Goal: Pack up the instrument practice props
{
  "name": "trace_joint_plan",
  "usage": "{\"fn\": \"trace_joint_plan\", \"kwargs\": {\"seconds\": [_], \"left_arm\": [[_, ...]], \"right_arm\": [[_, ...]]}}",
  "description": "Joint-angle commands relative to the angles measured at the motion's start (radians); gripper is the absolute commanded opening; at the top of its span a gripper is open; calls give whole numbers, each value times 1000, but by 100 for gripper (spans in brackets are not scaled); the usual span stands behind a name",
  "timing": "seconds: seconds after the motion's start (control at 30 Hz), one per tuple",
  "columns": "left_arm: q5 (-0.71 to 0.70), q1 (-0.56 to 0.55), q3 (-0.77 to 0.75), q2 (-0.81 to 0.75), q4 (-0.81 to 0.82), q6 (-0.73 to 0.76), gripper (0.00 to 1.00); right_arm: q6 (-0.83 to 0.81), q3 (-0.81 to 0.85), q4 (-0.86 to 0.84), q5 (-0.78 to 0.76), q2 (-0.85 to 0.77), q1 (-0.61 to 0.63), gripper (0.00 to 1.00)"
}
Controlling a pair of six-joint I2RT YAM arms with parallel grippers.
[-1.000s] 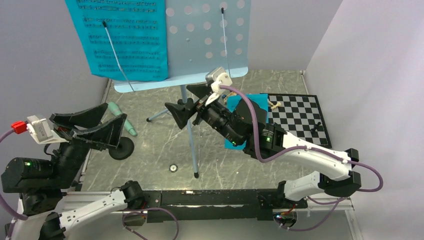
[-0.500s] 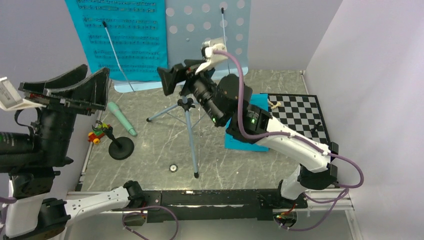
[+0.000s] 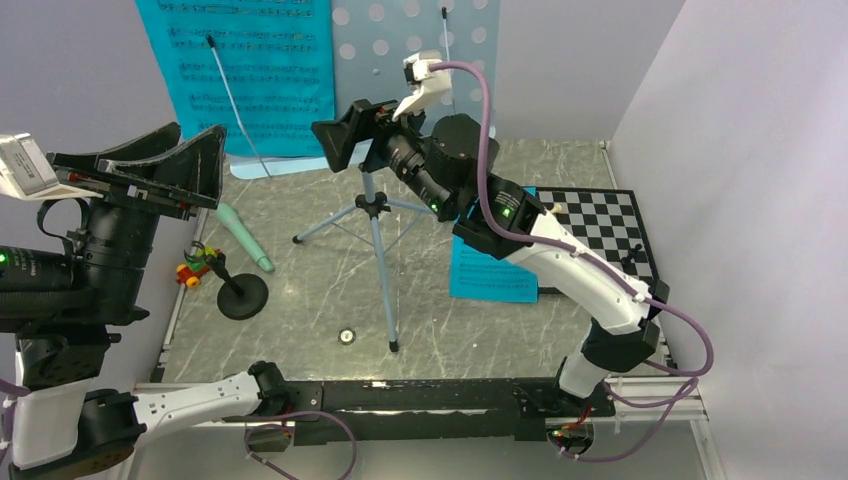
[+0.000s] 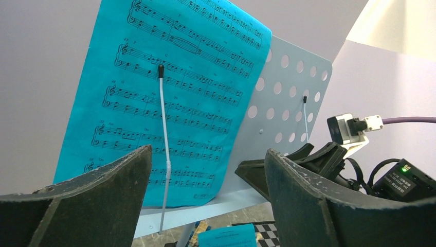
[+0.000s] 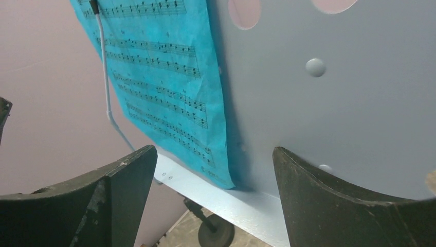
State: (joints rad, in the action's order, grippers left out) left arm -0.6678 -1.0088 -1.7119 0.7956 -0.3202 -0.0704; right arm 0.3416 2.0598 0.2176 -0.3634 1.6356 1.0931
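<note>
Music stand [image 3: 371, 205]: pale blue, upright on its tripod at the back-centre of the grey marbled table [image 3: 300, 320], legs spread. Perforated tray [image 4: 257, 149] leans back, with rows of round holes and a shelf lip along the bottom.

Turquoise music sheet [image 3: 260, 70], black staves, covers the tray's left half, pinned by a thin white wire arm [image 4: 163, 128] with a black tip.

Second turquoise sheet [image 3: 490, 275] lies flat on the table right of the tripod, at the edge of the chessboard [image 3: 600, 230], partly under the right arm.

Mint-green microphone [image 3: 243, 238] lies left of the tripod, near the black round-based stand [image 3: 245, 297]. A toy car [image 3: 195, 268] sits just beside that stand.

Right gripper [image 5: 215, 152]: raised close before the tray's lower edge, jaws spread wide, holding nothing.

Left gripper [image 4: 208, 154]: raised at the left, facing the pinned sheet from farther off, jaws apart, holding nothing.
</note>
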Motion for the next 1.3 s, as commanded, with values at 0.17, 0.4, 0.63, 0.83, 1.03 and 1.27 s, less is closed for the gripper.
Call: {"fn": "trace_joint_plan", "kwargs": {"seconds": [0.17,0.4,0.63,0.83,1.03,1.27], "left_arm": [[-11,-4,13,15,26,33,82],[-4,-4,52,-6,48,34,79],[5,-4,89,-32,66,27,78],[3,-4,96,-30,75,29,78],[2,-4,104,-27,80,29,76],[6,-4,117,-30,83,24,76]], "right_arm": [[53,109,81,54,88,-15,86],[66,88,50,76,94,-16,84],[75,-5,-2,64,46,-15,83],[84,-49,-39,71,20,-13,79],[89,-62,-80,96,20,-13,71],[101,-135,-177,112,-2,-13,68]]}}
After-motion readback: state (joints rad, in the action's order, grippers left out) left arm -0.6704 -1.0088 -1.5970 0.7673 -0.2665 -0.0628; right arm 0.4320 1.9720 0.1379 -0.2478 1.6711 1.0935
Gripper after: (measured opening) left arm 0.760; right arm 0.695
